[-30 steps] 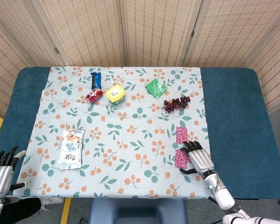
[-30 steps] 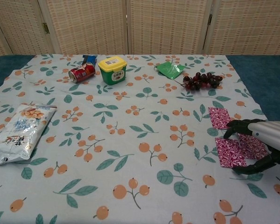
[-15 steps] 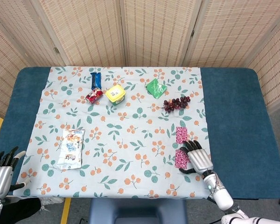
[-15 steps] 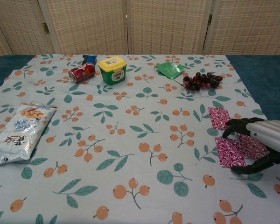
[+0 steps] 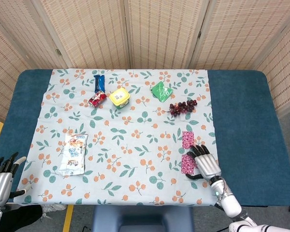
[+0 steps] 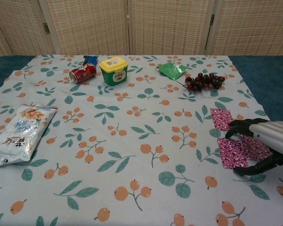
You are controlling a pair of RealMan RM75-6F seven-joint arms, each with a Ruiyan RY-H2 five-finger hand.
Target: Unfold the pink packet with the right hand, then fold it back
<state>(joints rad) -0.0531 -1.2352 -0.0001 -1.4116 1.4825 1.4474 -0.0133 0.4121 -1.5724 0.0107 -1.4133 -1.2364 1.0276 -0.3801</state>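
Resting on the pink packet (image 6: 232, 151), the right hand (image 6: 266, 141) curls without gripping it; thin, limp, probably slippery foil — pinch a free edge.

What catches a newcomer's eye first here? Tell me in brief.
First, the right robot hand resting over the pink packet, which lies opened out near the right edge of the floral tablecloth. Next, the yellow-lidded green tub at the far side, with a red can lying to its left.
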